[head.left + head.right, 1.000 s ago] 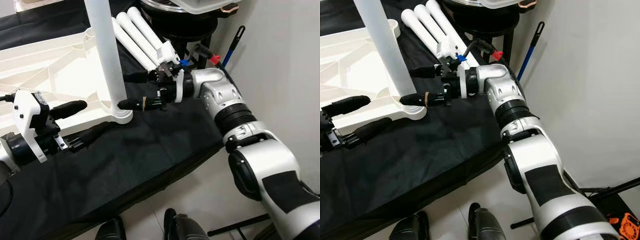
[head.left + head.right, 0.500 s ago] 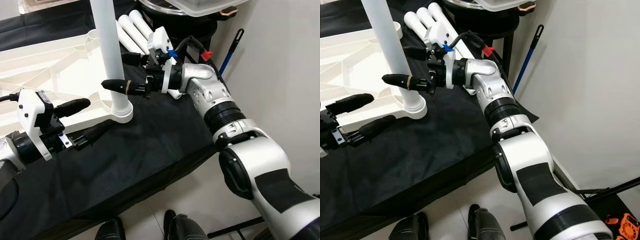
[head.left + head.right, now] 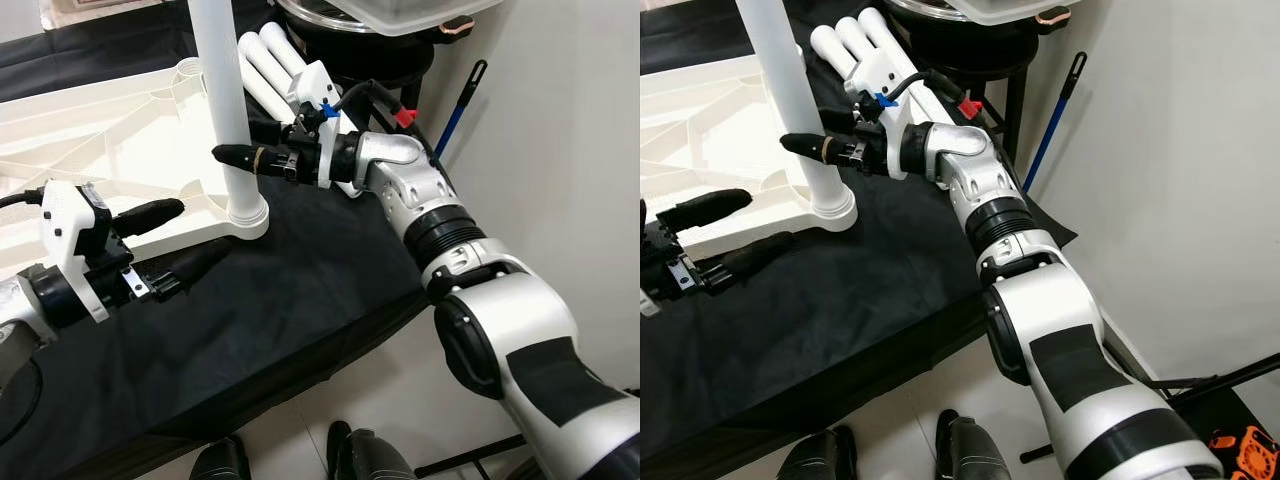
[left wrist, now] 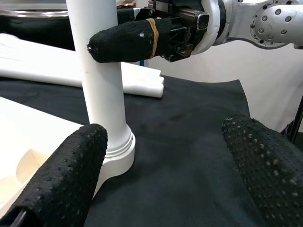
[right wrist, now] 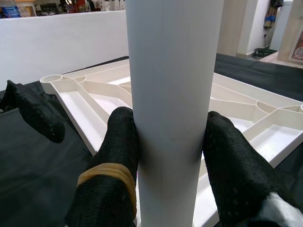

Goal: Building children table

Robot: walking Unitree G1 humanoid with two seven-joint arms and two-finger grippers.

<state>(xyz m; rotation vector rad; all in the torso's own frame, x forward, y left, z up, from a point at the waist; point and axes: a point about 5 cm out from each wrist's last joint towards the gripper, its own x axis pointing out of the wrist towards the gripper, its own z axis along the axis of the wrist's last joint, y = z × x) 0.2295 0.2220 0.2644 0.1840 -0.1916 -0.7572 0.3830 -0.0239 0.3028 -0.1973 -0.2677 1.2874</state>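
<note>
The white tabletop lies upside down on the black cloth. One white leg stands upright in its near corner socket. My right gripper is shut on this leg a little above the socket, and its fingers press the leg from both sides. Low at the left, my left gripper is open beside the socket. One of its fingers is over the tabletop rim and the other over the cloth. Three spare white legs lie side by side behind the right gripper.
The black-clothed table ends at an edge close in front of my feet. A black stand with a pan and a clear container is behind the table. A blue-handled tool leans on the white wall at right.
My right gripper has moved in a little to the upright leg and closed around it. The left gripper has stayed in place.
</note>
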